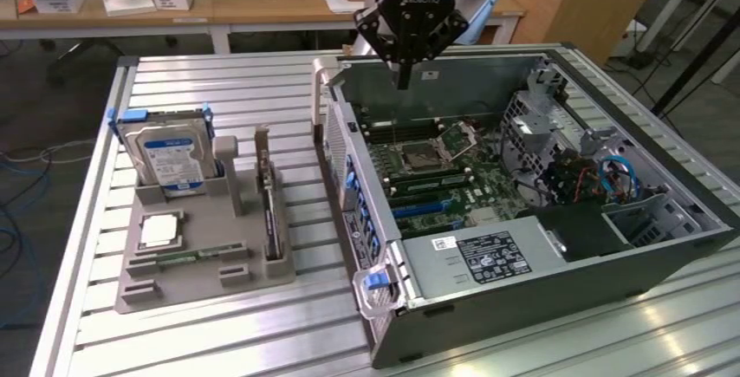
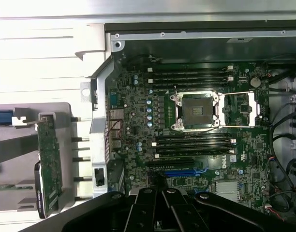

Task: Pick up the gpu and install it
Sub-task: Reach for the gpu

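Aluminium slats make up the table (image 1: 208,82) in the exterior view. On them a grey holder (image 1: 197,282) sits toward that view's left and an open computer case (image 1: 463,52) lies toward its right, with a narrow strip of bare slats between them. The gpu (image 1: 273,221) stands on its long edge in the holder's slot on the side nearest the case, very slim seen from here. Its top edge is free and nothing is above it. The silver hard drive (image 1: 172,160) stands upright in the same holder, well apart from the card. The gripper (image 1: 403,78) hangs above the case near its far rim, well away from the gpu, with its fingers pressed together to a narrow tip and nothing between them. Below it the motherboard (image 1: 434,182) lies exposed, walled in by the case's edges. In the wrist view the closed fingertips converge over the board just beside a blue slot (image 2: 179,171), with the processor socket (image 2: 194,110) beyond. A green-faced board, which looks to be the gpu, stands in the grey holder outside the case wall.
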Motion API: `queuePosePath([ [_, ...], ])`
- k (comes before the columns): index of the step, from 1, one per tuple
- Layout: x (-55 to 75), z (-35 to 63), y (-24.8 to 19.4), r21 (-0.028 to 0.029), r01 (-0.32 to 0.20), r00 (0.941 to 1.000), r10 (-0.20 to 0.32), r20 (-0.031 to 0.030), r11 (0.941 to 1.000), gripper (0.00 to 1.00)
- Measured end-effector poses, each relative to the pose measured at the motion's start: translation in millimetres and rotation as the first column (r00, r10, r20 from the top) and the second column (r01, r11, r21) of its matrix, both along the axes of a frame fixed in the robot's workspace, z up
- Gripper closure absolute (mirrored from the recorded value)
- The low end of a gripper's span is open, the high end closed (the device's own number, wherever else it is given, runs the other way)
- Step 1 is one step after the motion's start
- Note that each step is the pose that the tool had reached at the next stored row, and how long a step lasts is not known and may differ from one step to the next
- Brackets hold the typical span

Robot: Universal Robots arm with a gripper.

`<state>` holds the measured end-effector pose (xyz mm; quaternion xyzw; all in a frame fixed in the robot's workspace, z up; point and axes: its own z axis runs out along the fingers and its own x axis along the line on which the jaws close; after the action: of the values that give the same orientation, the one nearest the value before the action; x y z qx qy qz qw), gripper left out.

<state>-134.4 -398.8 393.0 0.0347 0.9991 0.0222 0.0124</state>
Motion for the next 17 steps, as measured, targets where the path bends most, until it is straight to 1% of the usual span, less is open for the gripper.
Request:
queuePosePath([
  [17,-16.6,-0.4,0.0,-0.0001,-0.003,1.0,0.003,0.0,1.0,0.89],
])
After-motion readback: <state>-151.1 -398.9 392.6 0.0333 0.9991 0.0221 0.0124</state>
